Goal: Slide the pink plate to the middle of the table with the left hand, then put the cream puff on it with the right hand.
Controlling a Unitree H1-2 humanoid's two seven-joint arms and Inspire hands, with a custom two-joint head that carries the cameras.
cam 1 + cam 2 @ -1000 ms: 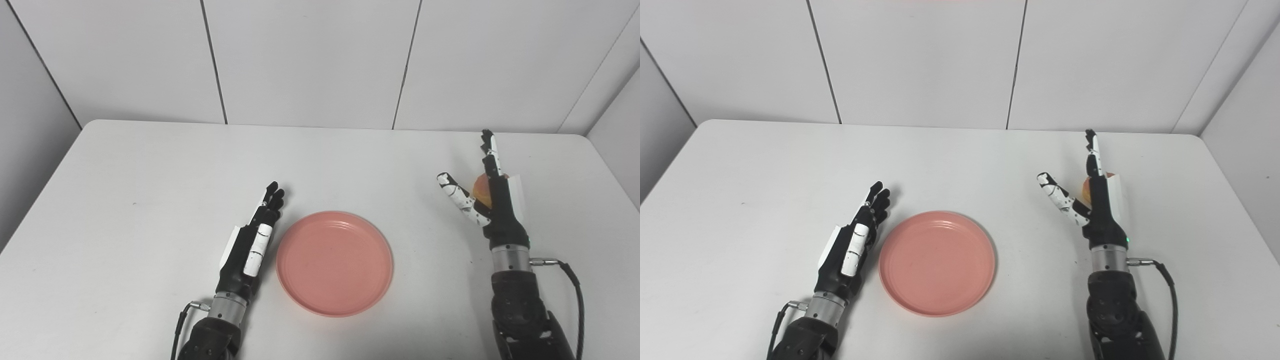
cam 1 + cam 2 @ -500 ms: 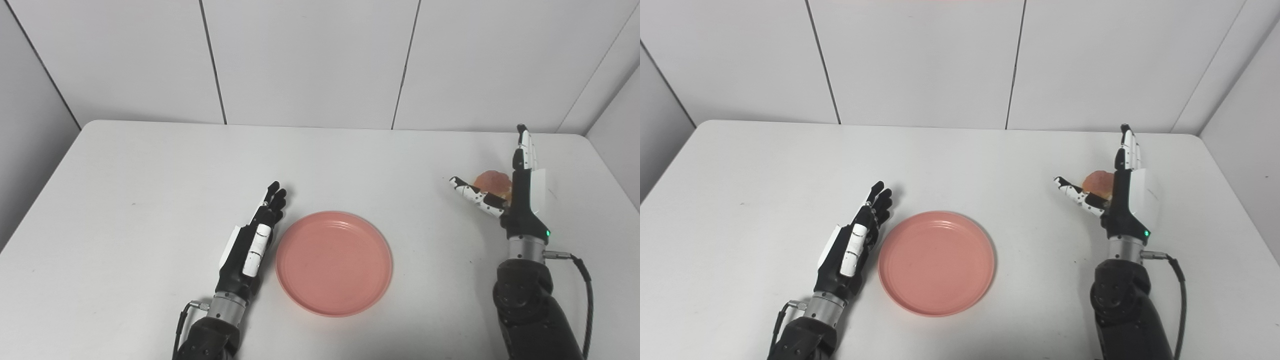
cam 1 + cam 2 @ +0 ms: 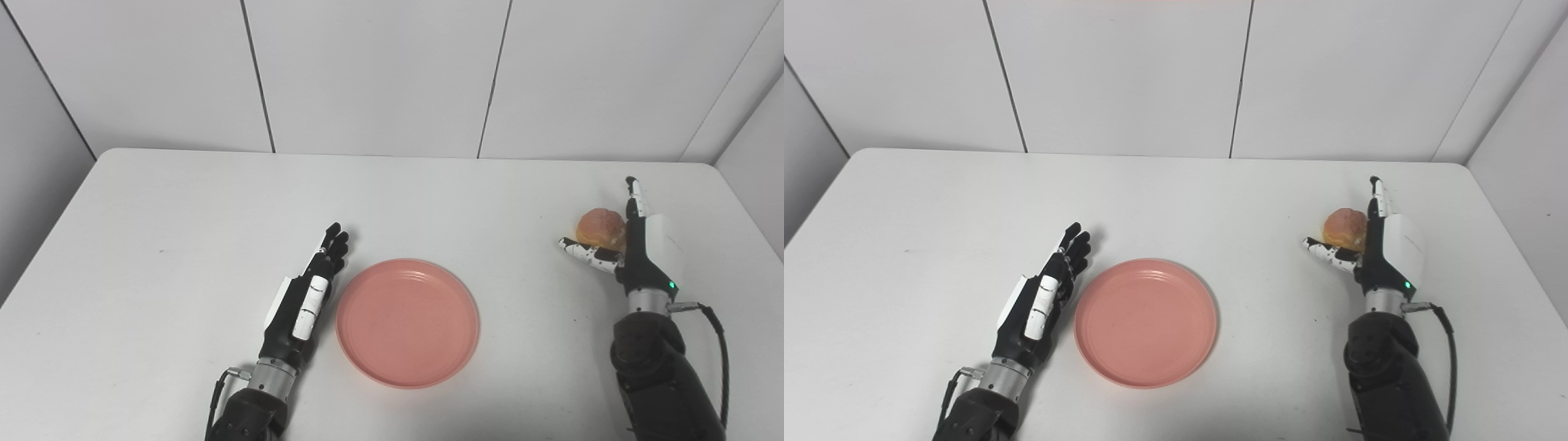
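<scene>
Pink plate (image 3: 407, 323) lies flat on the white tabletop (image 3: 184, 208), near its front-middle, nothing on it.

Left hand (image 3: 304, 298) rests just beside the plate's left rim, fingers stretched out straight and close together, pointing away toward the far wall. It grasps nothing; whether its edge touches the rim cannot be told.

Cream puff (image 3: 601, 226) sits well to the right of the plate, toward the tabletop's right edge, golden-brown and rounded.

Right hand (image 3: 1381, 245) stands edge-on beside the puff, on the side away from the plate, fingers extended upward along the puff's right flank. Thumb (image 3: 585, 254) is spread out low on the near side of the puff, pointing toward the plate. Hand is released and cupped around the puff, not clenched on it; whether the palm touches the puff cannot be told. A green light shows at the wrist.
</scene>
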